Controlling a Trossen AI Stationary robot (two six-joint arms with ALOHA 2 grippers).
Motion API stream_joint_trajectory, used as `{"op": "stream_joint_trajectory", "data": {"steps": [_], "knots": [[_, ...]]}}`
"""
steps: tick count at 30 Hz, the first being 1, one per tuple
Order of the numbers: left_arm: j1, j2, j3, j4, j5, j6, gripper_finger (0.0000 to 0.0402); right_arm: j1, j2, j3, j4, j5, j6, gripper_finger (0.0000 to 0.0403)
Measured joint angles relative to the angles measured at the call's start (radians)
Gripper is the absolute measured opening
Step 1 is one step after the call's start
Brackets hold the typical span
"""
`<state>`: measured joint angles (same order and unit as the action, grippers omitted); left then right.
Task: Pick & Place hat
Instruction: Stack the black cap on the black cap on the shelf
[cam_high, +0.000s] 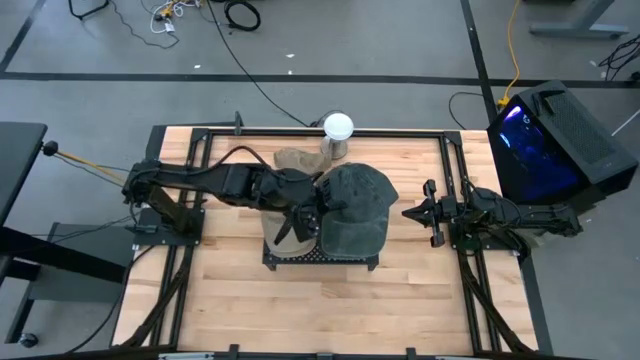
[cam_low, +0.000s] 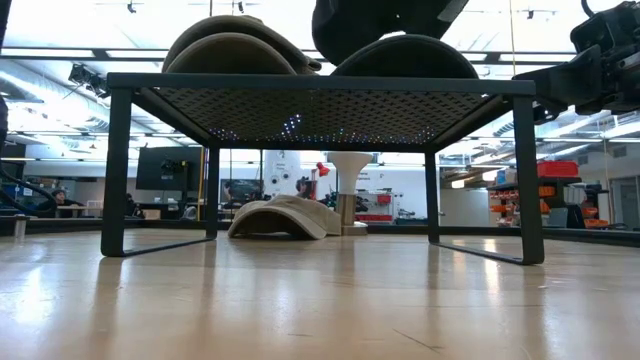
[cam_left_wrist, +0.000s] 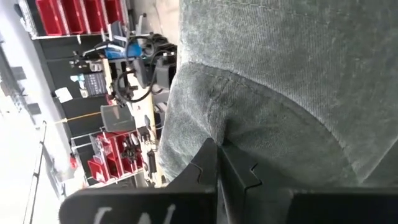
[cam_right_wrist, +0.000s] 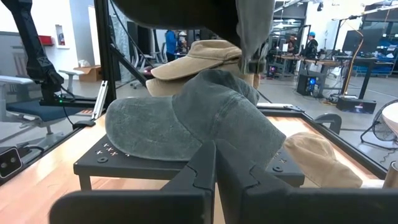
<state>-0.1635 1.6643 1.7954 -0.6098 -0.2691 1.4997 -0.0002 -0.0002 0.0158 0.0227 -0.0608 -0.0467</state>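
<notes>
A grey-green hat (cam_high: 357, 205) lies on the black perforated rack (cam_high: 290, 258) in the middle of the table. Its brim (cam_right_wrist: 146, 134) rests flat on the rack's top. My left gripper (cam_high: 318, 208) reaches in from the table's left and is shut on the crown of another grey-green hat, held in the air above the first. A tan hat (cam_low: 232, 45) sits on the rack beside the grey-green one. A second tan hat (cam_high: 298, 158) lies on the table behind the rack. My right gripper (cam_high: 408, 212) waits shut at the table's right, holding nothing. My left gripper pinches a fold of the held hat's crown cloth (cam_left_wrist: 214, 134) between its two shut fingers, on the crown's left side. The fingers come from the table's left, slanting a little downward. The cloth is creased and drawn up at the fingers, while the brim is up clear of the rack.
A white round-topped stand (cam_high: 338, 130) stands at the table's far edge, next to the tan hat on the table. A lit computer case (cam_high: 545, 140) sits off the table's far right corner. Bare wood shows in front of the rack.
</notes>
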Motion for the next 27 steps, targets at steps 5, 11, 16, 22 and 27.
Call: {"op": "stream_joint_trajectory", "data": {"steps": [5,11,16,22,27], "knots": [[0.0,0.031,0.0,-0.001,-0.011,0.005,0.0002,0.0,0.0,0.0,0.0,0.0,0.0,0.0015],[0.0,0.059,0.0,-0.051,-0.07,0.038,0.0002,0.0,0.0,0.0,0.0,0.0,0.0,0.0015],[0.0,0.073,0.0,-0.093,-0.092,0.06,0.0002,0.0,0.0,0.0,0.0,0.0,0.0,0.0015],[0.0,0.085,0.0,-0.094,-0.094,0.057,0.0002,0.0,0.0,0.0,0.0,0.0,0.0,0.0015],[-0.002,0.084,0.0,-0.093,-0.094,0.05,0.0002,0.0,0.0,0.0,0.0,0.0,0.0,0.0015]]}}
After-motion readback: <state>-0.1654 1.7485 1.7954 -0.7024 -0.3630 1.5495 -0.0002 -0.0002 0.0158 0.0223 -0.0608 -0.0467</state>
